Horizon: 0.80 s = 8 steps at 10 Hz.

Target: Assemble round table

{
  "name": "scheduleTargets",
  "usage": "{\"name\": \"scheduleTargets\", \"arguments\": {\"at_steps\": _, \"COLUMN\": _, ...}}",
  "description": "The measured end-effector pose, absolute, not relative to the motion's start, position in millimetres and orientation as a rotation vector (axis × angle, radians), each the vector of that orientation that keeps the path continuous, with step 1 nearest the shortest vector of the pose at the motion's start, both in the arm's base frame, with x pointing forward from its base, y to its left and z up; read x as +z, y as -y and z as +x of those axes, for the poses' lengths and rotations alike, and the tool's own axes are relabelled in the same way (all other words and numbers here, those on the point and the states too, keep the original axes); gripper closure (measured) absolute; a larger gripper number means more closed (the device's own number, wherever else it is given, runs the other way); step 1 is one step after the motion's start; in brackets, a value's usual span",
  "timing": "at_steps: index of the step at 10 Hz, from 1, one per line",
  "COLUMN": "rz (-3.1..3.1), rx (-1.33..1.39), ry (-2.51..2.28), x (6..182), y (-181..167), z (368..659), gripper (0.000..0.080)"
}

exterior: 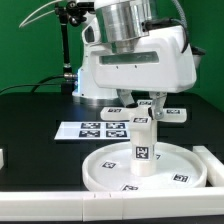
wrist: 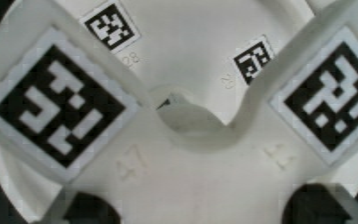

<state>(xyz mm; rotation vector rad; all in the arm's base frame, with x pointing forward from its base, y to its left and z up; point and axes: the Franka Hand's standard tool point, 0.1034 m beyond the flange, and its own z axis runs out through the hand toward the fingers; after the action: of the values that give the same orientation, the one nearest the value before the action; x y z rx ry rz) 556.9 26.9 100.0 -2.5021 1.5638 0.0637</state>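
Standing upright near the centre of the large rimmed round white plastic disc (exterior: 140, 168), the short thick white cylinder leg (exterior: 143, 143) appears already seated in the tabletop, so the first joint looks done or close to it. The two-finger gripper (exterior: 141, 104) hangs directly over the leg, its fingers (exterior: 128, 100) reaching down on either side of the leg's top; they are closed on the white piece there, gripping it. In the wrist view, the white cross-shaped four-armed piece (wrist: 176, 120) fills the picture, two of its arms bearing bold black-and-white square tags, and it seems to sit at the leg's upper end, though how firmly it is joined is not visible. By my reading, what remains is to fasten and check this last part. All the parts are smooth, matte, hard plastic: the disc is shallow with a raised lip, the leg a plain stubby column. Behind the disc, the flat white marker board (exterior: 105, 128) lies on the black table (exterior: 35, 120), well apart from the work.
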Motion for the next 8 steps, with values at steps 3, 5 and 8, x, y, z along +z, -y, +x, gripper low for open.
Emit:
{"name": "scheduleTargets", "arguments": {"at_steps": 3, "rz": -2.353, "rx": 0.078, "ry": -1.783, "x": 99.9, "y": -27.0, "z": 557.5, "gripper": 0.0351}}
{"name": "scheduleTargets", "arguments": {"at_steps": 5, "rz": -2.299, "rx": 0.083, "ry": -1.852, "x": 100.0, "y": -27.1, "z": 557.7, "gripper": 0.0351}}
{"name": "scheduleTargets", "arguments": {"at_steps": 8, "rz": -2.315, "rx": 0.101, "ry": -1.836, "x": 101.2, "y": -29.5, "z": 556.2, "gripper": 0.019}}
